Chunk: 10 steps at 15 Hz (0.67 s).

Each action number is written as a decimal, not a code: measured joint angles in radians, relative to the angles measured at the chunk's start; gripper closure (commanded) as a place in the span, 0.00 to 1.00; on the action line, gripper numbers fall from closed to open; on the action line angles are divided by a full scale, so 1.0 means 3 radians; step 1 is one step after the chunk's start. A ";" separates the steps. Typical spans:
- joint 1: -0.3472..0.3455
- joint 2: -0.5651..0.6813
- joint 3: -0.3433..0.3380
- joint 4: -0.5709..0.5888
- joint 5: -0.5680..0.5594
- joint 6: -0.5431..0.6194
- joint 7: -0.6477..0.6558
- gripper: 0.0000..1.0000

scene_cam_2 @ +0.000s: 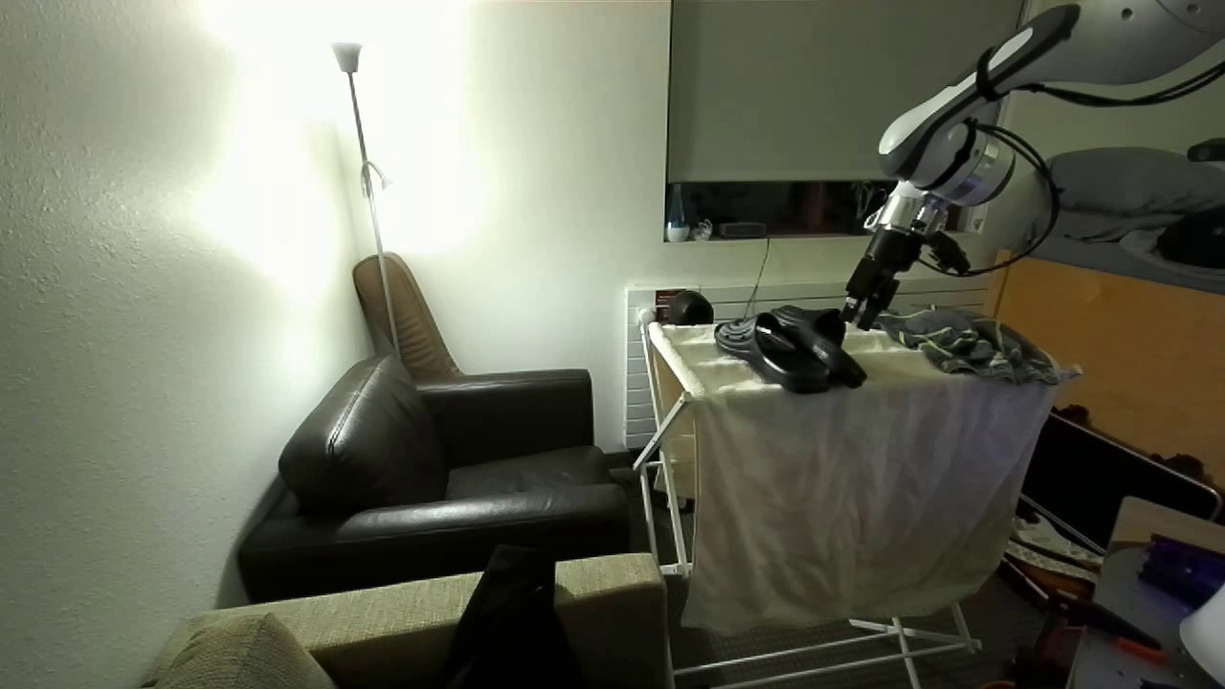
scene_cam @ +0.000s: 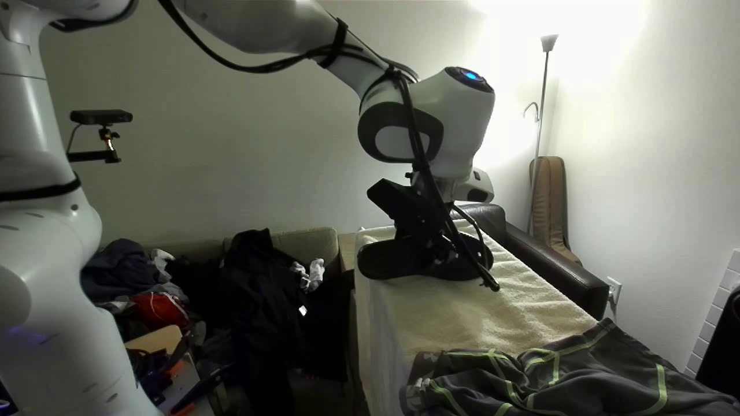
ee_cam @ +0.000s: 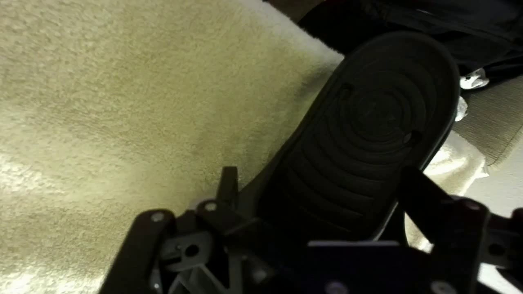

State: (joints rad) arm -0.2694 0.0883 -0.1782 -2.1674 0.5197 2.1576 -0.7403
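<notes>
Hand (ee_cam: 318,173): held at a black sandal (ee_cam: 378,118), its fingers (ee_cam: 229,185) spread well apart; nothing is seen to be gripped, and whether the sandal is touched cannot be told.
Sandals (scene_cam_2: 804,373): laid close together on the cloth-covered drying rack (scene_cam: 457,312); in the wrist view, a rounded end is shown past the edge of the cloth (scene_cam_2: 823,517).
Work done: by judgement, only positioning is achieved, a sandal being framed between the fingers.
Work left: closure on a sandal is not yet made, and no lift is shown.
Grey garment (scene_cam: 601,370): spread in folds on the same rack, set apart from the sandals; lime stitching is shown, and no contact with the hand is seen.
Dark armchair (scene_cam_2: 402,450): placed just beside the rack, seen in both exterior views.
Sofa (scene_cam_2: 612,603): draped with dark clothing (scene_cam: 260,300), beside the rack.
Brown case (scene_cam: 549,196) and floor lamp (scene_cam_2: 347,57): stood in the corner, behind the armchair.
Window blind (scene_cam_2: 842,96): drawn most of the way down, on the far wall.
</notes>
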 measured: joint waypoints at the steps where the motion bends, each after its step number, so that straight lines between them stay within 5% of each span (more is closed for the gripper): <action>1: 0.0007 -0.0012 0.0000 -0.0004 -0.0055 0.0046 0.0026 0.00; 10: 0.0045 -0.0171 0.0000 -0.0133 -0.0527 0.0351 0.0267 0.00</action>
State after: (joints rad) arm -0.2558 0.0369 -0.1784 -2.2072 0.3615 2.2628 -0.6602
